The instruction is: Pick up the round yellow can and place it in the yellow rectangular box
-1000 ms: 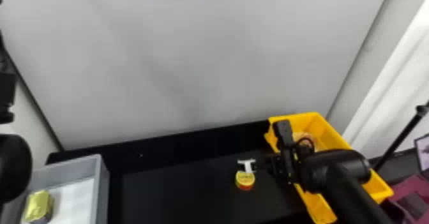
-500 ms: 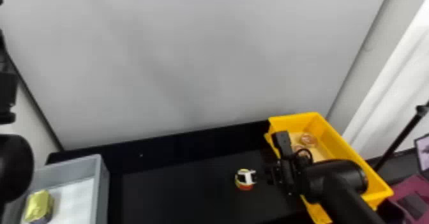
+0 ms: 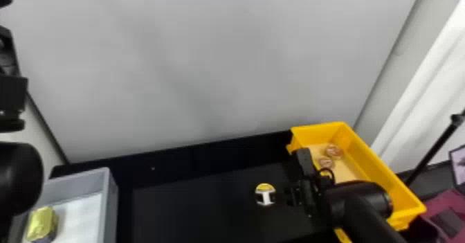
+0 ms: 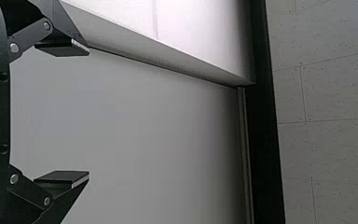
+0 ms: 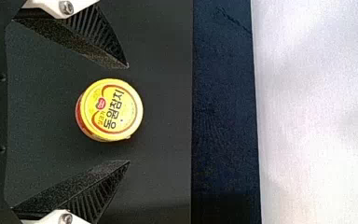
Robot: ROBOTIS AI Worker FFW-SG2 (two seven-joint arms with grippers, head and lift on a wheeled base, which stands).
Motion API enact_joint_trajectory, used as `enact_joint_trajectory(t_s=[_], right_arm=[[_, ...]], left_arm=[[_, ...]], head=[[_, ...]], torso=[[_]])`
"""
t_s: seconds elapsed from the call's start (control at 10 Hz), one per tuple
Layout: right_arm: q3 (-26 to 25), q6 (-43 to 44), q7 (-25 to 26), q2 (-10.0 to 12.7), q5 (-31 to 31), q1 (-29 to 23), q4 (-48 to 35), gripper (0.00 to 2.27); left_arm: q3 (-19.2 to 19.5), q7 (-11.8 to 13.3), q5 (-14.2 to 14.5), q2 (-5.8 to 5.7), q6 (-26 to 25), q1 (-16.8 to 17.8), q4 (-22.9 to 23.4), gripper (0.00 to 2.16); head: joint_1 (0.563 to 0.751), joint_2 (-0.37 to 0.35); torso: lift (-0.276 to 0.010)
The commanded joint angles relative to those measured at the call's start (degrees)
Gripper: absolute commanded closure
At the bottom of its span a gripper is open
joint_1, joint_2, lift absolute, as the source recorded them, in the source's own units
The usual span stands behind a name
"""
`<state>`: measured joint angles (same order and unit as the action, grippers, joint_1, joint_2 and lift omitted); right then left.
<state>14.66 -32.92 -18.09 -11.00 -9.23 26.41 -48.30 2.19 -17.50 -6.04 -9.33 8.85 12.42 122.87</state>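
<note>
Head view: black tabletop (image 3: 193,211) extends left of the yellow box (image 3: 373,162), grey wall (image 3: 214,69) rises behind it, and left gripper (image 3: 7,53) and right gripper (image 3: 265,196) jaws stand apart.

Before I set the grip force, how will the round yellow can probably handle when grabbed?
The can looks rigid, given its crisp round rim. It probably won't roll while its flat lid faces up, though that smooth lid might be slippery.

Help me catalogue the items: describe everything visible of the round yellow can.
The round yellow can looks metal, low and closed, its yellow lid bearing dark lettering and a red emblem, its side partly red. It stands lid up on the black table, between the open fingers of the right gripper, touching neither.
</note>
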Motion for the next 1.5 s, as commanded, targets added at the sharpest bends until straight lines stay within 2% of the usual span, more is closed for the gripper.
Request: enact_joint_trajectory(t_s=[0.0,0.5,0.7,0.9,1.1,1.3,1.4], right_arm=[[0.29,1.97,0.24,0.80,0.00,0.48,2.51,0.03],[1.87,4.43,2.09,1.33,1.06,0.57,4.44,0.08],[2.31,5.66,2.70,1.51,1.14,0.48,4.88,0.18],[2.75,4.61,2.26,1.51,1.67,0.31,3.12,0.65],[-0.86,-2.69,1.91,0.54,1.76,-4.26,-8.04,0.76],[-6.49,-13.77,6.75,1.07,1.67,-11.64,-24.48,0.77],[-7.89,-18.70,7.89,1.24,1.23,-13.67,-30.98,0.77]], left_arm=[[-0.08,0.00,0.06,-0.08,0.21,0.06,-0.09,0.31],[-0.26,0.00,0.24,-0.17,0.56,0.06,-0.35,0.31],[-0.35,0.00,0.24,-0.26,0.56,0.15,-0.35,0.31],[-0.08,0.00,0.32,-0.26,0.56,-0.11,-0.35,0.31],[0.53,0.00,0.41,0.00,0.56,-0.82,0.08,0.31],[0.88,0.00,0.59,0.18,0.38,-1.17,0.52,0.31],[1.32,0.00,0.68,0.18,0.21,-1.43,0.70,0.31]], head=[[0.632,-0.078],[0.632,-0.078],[0.632,-0.078],[0.632,-0.078],[0.632,-0.078],[0.632,-0.078],[0.632,-0.078]], torso=[[0.000],[0.000],[0.000],[0.000],[0.000],[0.000],[0.000]])
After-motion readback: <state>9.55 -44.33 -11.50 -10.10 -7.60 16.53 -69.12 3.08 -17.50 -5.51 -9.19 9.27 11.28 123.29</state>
